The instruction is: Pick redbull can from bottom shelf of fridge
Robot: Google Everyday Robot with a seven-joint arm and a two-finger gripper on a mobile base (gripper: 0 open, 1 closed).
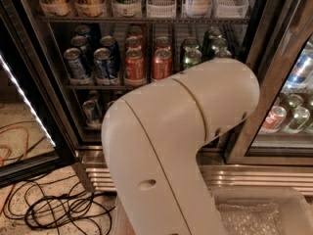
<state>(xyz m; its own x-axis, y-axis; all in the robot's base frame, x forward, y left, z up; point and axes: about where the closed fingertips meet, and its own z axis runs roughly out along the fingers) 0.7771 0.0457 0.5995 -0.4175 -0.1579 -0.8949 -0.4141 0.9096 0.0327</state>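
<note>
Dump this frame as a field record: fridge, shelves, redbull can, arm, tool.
fridge: door open, light strip along the door edge at left
middle rack: blue cans, orange cans, green cans, left to right
bottom shelf: only the left end shows, the rest is behind the arm
redbull can: upright on the bottom shelf, left of the arm
arm: large white link fills the centre
tool: not in view, hidden beyond the arm
floor: black cables at lower left
</note>
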